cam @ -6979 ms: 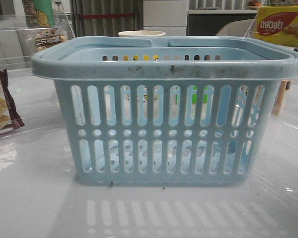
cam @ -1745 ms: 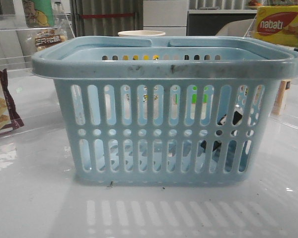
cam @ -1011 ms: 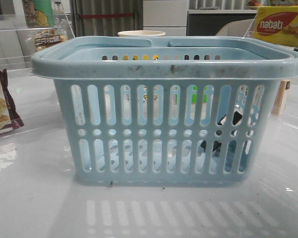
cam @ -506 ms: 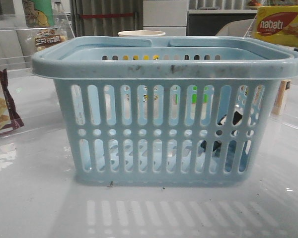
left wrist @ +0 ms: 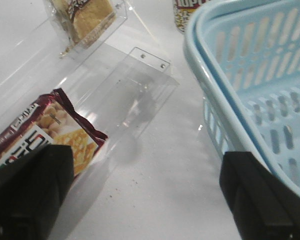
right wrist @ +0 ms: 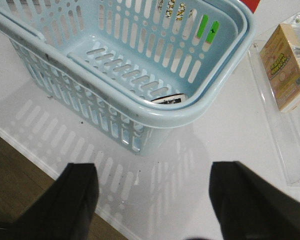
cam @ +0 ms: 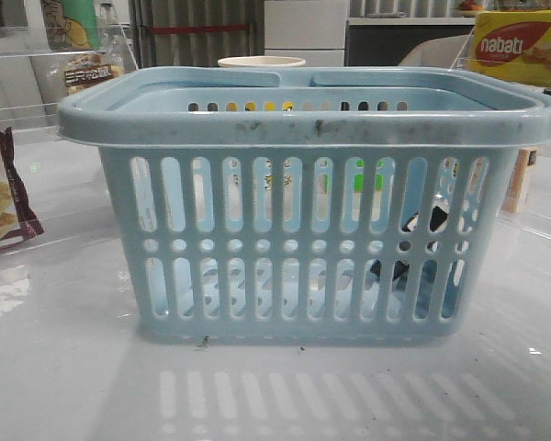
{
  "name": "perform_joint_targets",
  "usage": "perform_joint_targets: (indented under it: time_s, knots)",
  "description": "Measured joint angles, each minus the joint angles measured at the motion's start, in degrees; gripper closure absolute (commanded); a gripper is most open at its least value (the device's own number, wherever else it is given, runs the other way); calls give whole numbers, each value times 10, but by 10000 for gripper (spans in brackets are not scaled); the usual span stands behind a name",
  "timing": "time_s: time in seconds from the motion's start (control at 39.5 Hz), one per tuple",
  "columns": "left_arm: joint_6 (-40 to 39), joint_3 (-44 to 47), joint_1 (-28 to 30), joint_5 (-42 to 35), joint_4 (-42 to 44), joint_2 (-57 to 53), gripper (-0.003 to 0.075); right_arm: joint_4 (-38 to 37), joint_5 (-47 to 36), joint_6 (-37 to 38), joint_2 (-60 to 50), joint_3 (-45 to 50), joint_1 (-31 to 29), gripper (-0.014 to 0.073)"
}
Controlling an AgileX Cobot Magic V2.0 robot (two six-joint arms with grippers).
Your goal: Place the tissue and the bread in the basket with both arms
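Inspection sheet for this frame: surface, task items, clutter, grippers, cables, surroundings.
Surface: glossy white table, a few dark specks near the basket.
Basket: upright, centre of table.
Tissue: dark and white pack inside the basket, right end.
Bread: outside the basket, in a clear tray.
Clutter: cracker bag, tan box, Nabati box, clear trays.
Left gripper: open, empty.
Right gripper: open, empty.
Cables: nothing seen.
Surroundings: cabinets and shelving behind.

Bright, even light; glossy glare; soft focus.
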Motion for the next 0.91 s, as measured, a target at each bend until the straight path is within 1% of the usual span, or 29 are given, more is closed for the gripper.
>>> perform_joint_targets:
  time_s: [0.2,0.48,0.71,0.91]
  knots:
    - [0,-126,48,-1,2,144,86,0,1,0,0,0,0,22]
    - [0,-284,87,-2,2,311,86,0,1,0,0,0,0,22]
    - [0,-391,100,0,2,415,86,0,1,0,0,0,0,22]
    - [0,-456,101,5,1,487,86,0,1,0,0,0,0,22]
